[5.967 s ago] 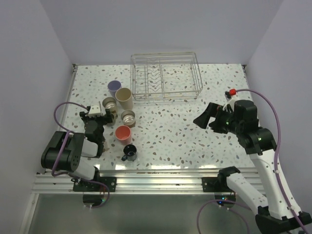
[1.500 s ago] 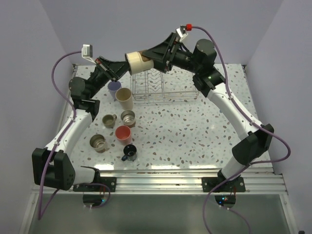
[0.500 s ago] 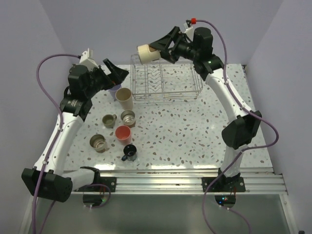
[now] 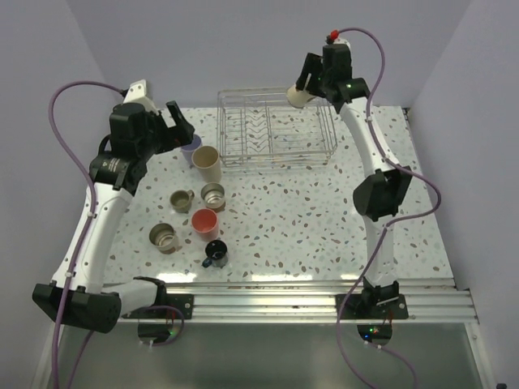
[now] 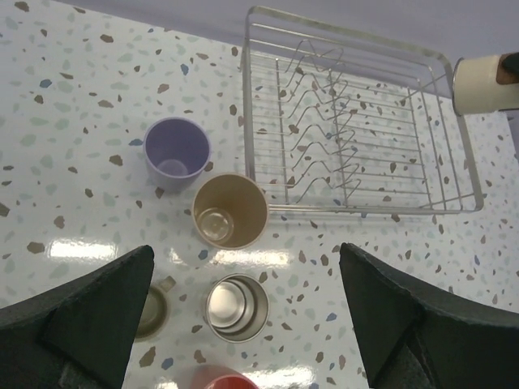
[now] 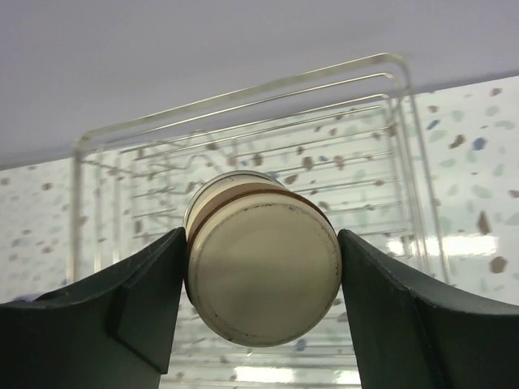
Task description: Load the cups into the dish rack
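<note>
The silvery wire dish rack (image 4: 274,162) stands at the back of the table, with nothing inside it. My right gripper (image 4: 306,87) hangs above its far right corner, shut on a cream cup (image 4: 298,96) with a brown band, held on its side. In the right wrist view the cup's base (image 6: 263,271) fills the gap between both fingers (image 6: 146,300), over the rack (image 6: 243,93). My left gripper (image 4: 177,130) is open and holds nothing, high above the lavender cup (image 5: 177,149), the beige tumbler (image 5: 230,211) and a grey metal cup (image 5: 237,306).
Left of the rack several cups stand upright: a handled grey cup (image 4: 180,199), another grey cup (image 4: 163,237), the coral tumbler (image 4: 204,222) and the black mug (image 4: 215,254). Walls close in the table on three sides.
My left gripper let go of the cream cup, opened wide and drew back to the left. My right arm carried the cup rightward, from the rack's far left to above its far right corner.
</note>
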You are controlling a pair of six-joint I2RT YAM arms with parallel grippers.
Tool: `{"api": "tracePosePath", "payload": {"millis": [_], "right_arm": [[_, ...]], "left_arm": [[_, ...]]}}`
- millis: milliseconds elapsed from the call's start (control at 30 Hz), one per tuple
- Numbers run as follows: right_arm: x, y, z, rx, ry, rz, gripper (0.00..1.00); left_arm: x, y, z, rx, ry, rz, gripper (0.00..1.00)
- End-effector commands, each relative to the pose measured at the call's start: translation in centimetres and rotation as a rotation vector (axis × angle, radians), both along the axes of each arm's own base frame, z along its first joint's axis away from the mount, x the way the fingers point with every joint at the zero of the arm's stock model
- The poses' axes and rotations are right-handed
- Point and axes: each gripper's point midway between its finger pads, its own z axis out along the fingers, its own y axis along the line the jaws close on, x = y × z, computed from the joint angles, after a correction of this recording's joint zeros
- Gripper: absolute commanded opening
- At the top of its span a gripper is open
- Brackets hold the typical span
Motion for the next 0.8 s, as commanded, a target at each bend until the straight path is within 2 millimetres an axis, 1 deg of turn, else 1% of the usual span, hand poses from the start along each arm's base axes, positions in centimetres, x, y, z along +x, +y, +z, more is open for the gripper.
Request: {"api": "tracePosePath", "payload": {"millis": [0,33,100,133,167,200,233,300,333,400,433,467,500,533,567,700,767], "right_arm": [[3.6,-3.5,-1.6,-0.221,-0.068,-0.143,0.00],[4.1,-4.2,-0.8,-0.253,-0.098,-0.181,0.00],[5.3,-4.7,-1.8,-0.281,-0.118,-0.213,0.00],[5.6,-4.8,-2.7,-0.300,-0.113,-0.218,0.00],[6.0,-4.9,-3.1,-0.307,-0.120,-0.223,0.00],[6.8,-4.8,-4.3,-0.315,-0.124,-0.227,0.00],[7.2,-4.9,-4.2,-0.322,-0.139,-0.239,0.00],[8.1,-5.1,-4.9,-0.335,-0.150,-0.250,0.00],[8.6,-5.1,-5.8,-0.347,-0.151,-0.252,0.00],[9.2,-5.0,-6.1,-0.347,-0.173,-0.263,0.00],[9.3,-4.9,-6.2,-0.343,-0.177,-0.264,0.00],[9.5,-4.8,-7.0,-0.349,-0.170,-0.260,0.00],[9.6,-4.8,-7.3,-0.350,-0.167,-0.260,0.00],[9.7,-4.7,-7.7,-0.352,-0.163,-0.257,0.00],[9.8,-4.7,-8.5,-0.357,-0.152,-0.256,0.00],[10.1,-4.6,-10.3,-0.363,-0.129,-0.250,0.00],[10.2,-4.3,-10.7,-0.352,-0.129,-0.243,0.00]], "left_arm": [[-0.8,1.3,-1.0,0.079,0.055,0.021,1.00],[-1.0,1.1,-1.4,0.075,0.069,0.015,1.00],[-1.1,0.8,-1.9,0.062,0.082,0.004,1.00],[-1.1,0.8,-2.3,0.062,0.089,0.005,1.00],[-1.1,0.9,-2.7,0.062,0.099,0.009,1.00],[-0.8,0.9,-2.9,0.065,0.100,0.009,1.00],[-0.7,0.8,-3.2,0.066,0.107,0.006,1.00],[-0.2,0.6,-3.9,0.076,0.120,-0.010,1.00],[-0.1,0.5,-4.4,0.080,0.124,-0.017,1.00],[0.5,0.3,-4.9,0.093,0.119,-0.032,1.00],[0.6,0.3,-5.5,0.098,0.128,-0.034,1.00],[0.7,0.3,-5.7,0.106,0.133,-0.038,1.00],[1.1,0.2,-6.3,0.108,0.146,-0.042,1.00],[1.3,0.2,-6.3,0.110,0.146,-0.044,1.00],[1.6,0.1,-6.9,0.113,0.161,-0.046,1.00],[2.3,-0.4,-7.6,0.102,0.167,-0.064,1.00],[2.6,-0.4,-8.2,0.106,0.180,-0.066,1.00]]}}
